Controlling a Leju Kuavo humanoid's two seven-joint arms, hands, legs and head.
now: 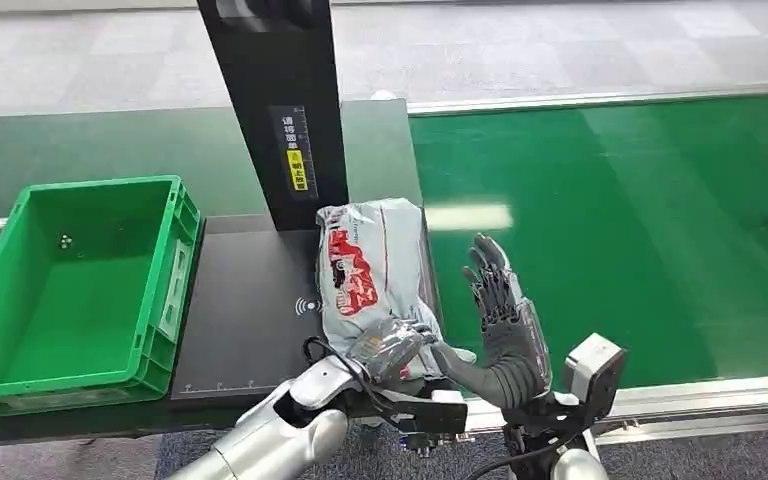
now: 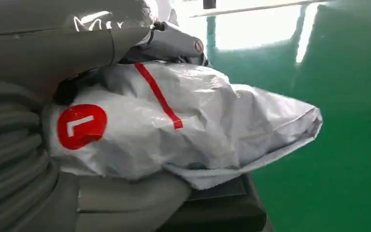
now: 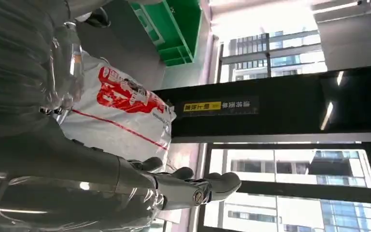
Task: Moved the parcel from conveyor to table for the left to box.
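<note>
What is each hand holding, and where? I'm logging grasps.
The left hand grips the near end of the grey plastic parcel with red print; the right hand holds nothing.

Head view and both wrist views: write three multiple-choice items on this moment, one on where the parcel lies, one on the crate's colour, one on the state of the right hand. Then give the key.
1. Where does the parcel lie?
A. in the crate
B. on the dark table, in front of the black post
C. out on the green conveyor

2. What colour is the crate?
A. green
B. blue
C. grey

3. What is the right hand doing?
A. gripping the parcel
B. held open beside the parcel
C. resting in the crate

Key: 1 B, the parcel rests on the dark table by the black post. 2 A, its walls are green. 3 B, its fingers are spread; the left hand holds the parcel's near end.
</note>
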